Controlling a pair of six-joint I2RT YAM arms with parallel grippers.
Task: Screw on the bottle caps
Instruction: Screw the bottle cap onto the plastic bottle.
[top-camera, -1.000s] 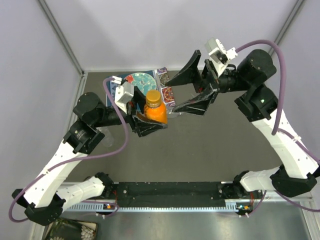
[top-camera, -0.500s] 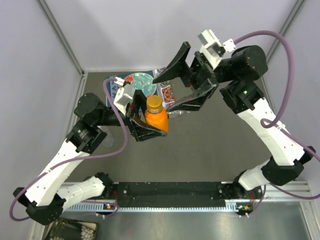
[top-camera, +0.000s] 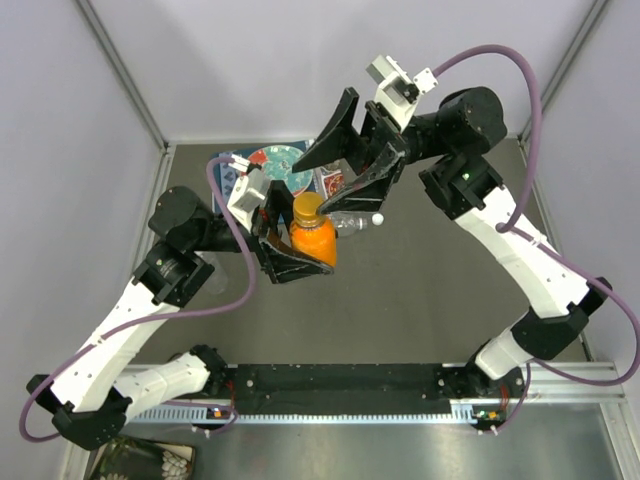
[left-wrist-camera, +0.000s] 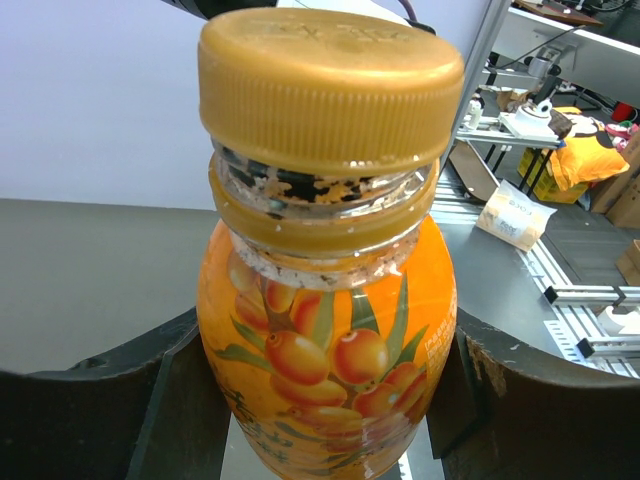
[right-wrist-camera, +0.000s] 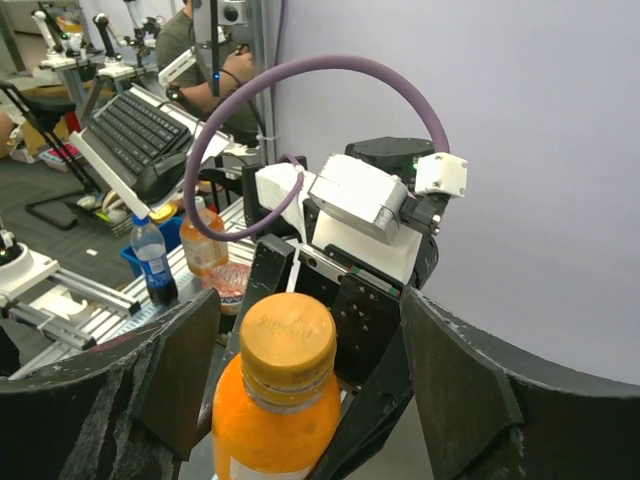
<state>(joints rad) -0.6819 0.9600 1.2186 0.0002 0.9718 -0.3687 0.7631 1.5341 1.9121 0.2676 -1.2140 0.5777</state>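
The squat orange bottle (top-camera: 315, 238) stands upright off the table, with my left gripper (top-camera: 300, 250) shut on its body. In the left wrist view both black fingers press the bottle (left-wrist-camera: 325, 330), and the left gripper (left-wrist-camera: 320, 400) holds it low down. An orange-amber cap (left-wrist-camera: 330, 85) sits on the neck, with thread showing below it. My right gripper (top-camera: 316, 190) is open, a finger on either side of the cap (top-camera: 307, 208) and not touching it. The right wrist view shows the cap (right-wrist-camera: 287, 345) between the wide fingers of the right gripper (right-wrist-camera: 300, 395). A clear bottle (top-camera: 348, 224) lies behind on the table, with a white cap (top-camera: 378, 219) at its right end.
A red-and-teal patterned plate (top-camera: 280, 160) lies at the back left of the dark table, behind the left wrist. Grey walls close in the back and sides. A black rail (top-camera: 340, 385) runs along the near edge between the arm bases.
My right gripper has swung left from beside the bottle to straddle its cap, and its jaws have narrowed a little. The left gripper and the bottle have barely moved.
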